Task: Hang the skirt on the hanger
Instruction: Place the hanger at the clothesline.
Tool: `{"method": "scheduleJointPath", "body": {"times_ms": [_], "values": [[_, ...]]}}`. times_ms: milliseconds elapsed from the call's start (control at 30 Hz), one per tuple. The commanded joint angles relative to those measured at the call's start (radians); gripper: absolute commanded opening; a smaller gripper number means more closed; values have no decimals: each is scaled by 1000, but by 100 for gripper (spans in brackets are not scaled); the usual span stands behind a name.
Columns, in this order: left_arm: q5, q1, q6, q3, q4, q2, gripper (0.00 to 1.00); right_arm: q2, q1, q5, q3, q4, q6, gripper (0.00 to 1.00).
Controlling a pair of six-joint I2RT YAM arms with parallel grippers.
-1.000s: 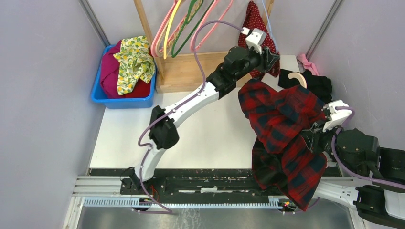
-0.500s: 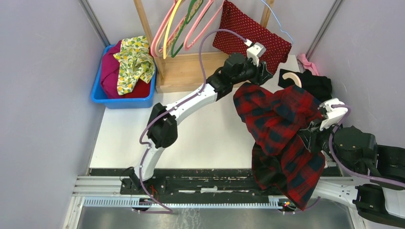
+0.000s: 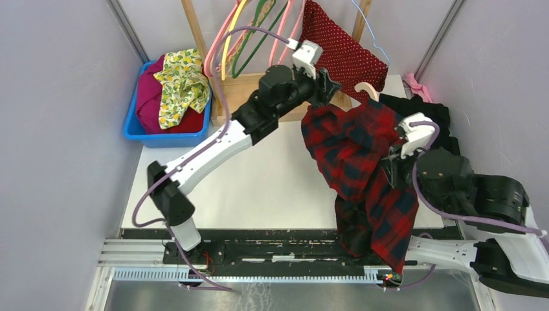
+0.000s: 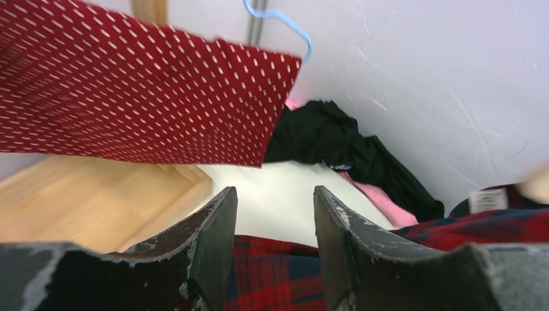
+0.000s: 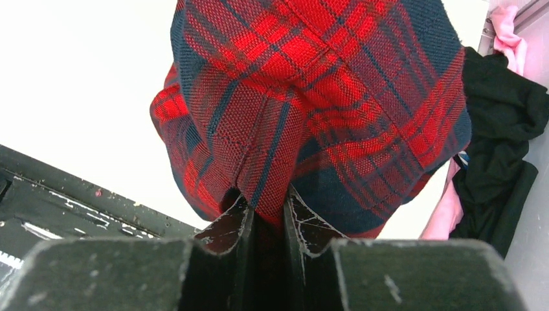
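The dark-red polka-dot skirt (image 3: 342, 53) hangs spread out on the thin pale-blue hanger (image 3: 379, 44) at the rack's right end. In the left wrist view the skirt (image 4: 136, 91) fills the upper left and the hanger (image 4: 288, 26) pokes out above its corner. My left gripper (image 3: 325, 83) is open just below and in front of the skirt, apart from it, with nothing between its fingers (image 4: 275, 194). My right gripper (image 3: 396, 155) is shut on a fold of the red-and-black plaid garment (image 5: 324, 97), which hangs from it.
The plaid garment (image 3: 362, 168) drapes between the two arms. A wooden rack (image 3: 259, 97) holds pink and green hangers (image 3: 249, 35). A blue bin (image 3: 139, 129) of cloths stands at the left. A black garment (image 3: 430, 110) and pink cloth lie at the right, and a wooden hanger (image 3: 366, 89) is in the plaid garment.
The skirt went from bunched at my left gripper to hanging spread on the hanger. My left gripper opened wider and drew back to the left. My right arm shifted left with the plaid garment.
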Motion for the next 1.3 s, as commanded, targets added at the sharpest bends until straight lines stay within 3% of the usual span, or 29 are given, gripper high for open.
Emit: {"method": "scheduleJointPath", "body": {"times_ms": [0,167,400,600,900,1267], "values": [[-173,4,65,1,-78,-130,55,47,-1,71,60,215,-45,1],[-308,27,42,-92,-149,-268,56,106,0,89,84,329,-82,1],[-338,64,-32,-359,-158,-557,58,257,0,153,182,538,-205,1],[-359,99,-66,-475,-229,-732,59,469,-21,182,363,615,-293,1],[-309,116,-122,-597,-256,-835,59,639,-283,-15,539,590,-240,1],[-286,127,-131,-627,-241,-819,59,719,-462,-186,623,633,-249,1]]}}
